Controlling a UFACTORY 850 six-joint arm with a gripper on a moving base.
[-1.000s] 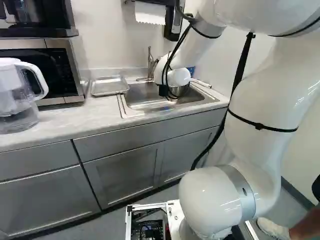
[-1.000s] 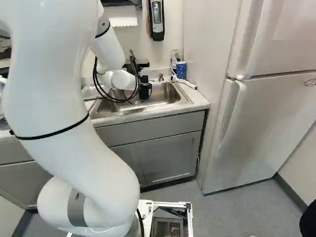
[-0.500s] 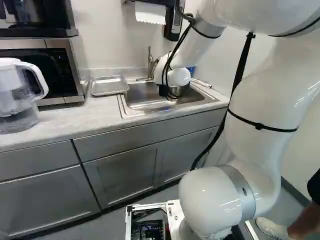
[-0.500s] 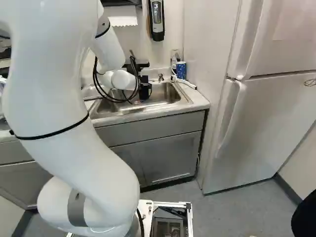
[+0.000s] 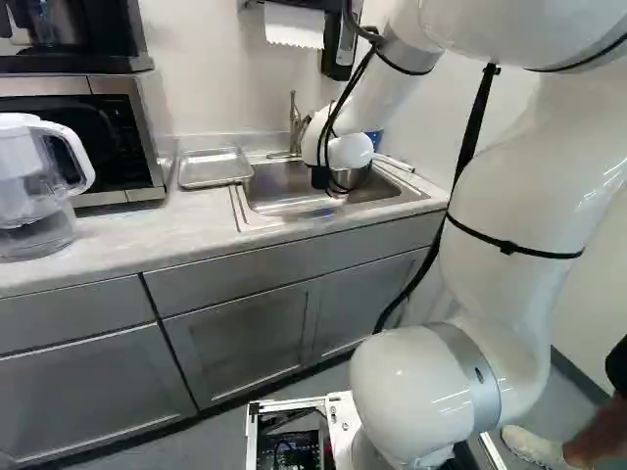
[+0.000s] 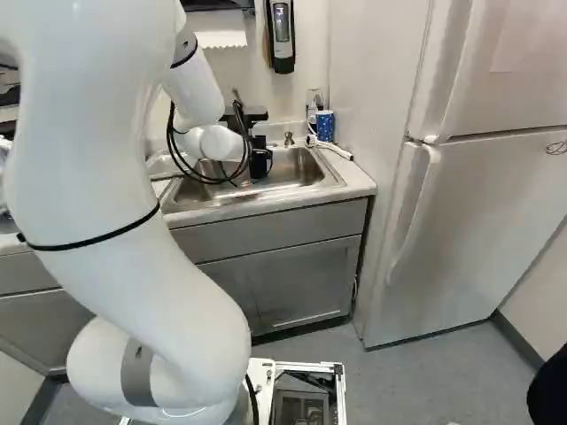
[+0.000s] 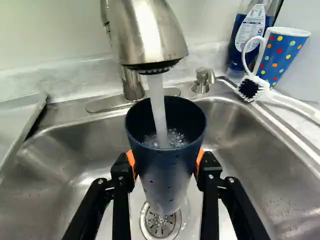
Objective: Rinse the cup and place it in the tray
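Pale counter [image 5: 127, 245] is running along the wall, carrying a steel sink [image 7: 65, 165]. Over its basin the black hand [image 6: 258, 142] is clamping a dark blue cup [image 7: 167, 175] — one orange pad [image 7: 131, 160] pressing from each side. The cup is sitting above the drain [image 7: 160, 226], its mouth opening up under the faucet [image 7: 145, 35]. Water [image 7: 157, 102] is streaming into it and bubbling inside. Beside the sink, the metal tray [image 5: 214, 168] is resting on the counter. Near the basin's far corner a brush [image 7: 250, 88] is lying by a dotted mug [image 7: 285, 55], with a soap bottle [image 7: 240, 47] standing behind. Farther out, a microwave [image 5: 88, 132] and a water pitcher [image 5: 29, 186] are occupying the counter — a refrigerator [image 6: 469, 212] is standing past its other end.
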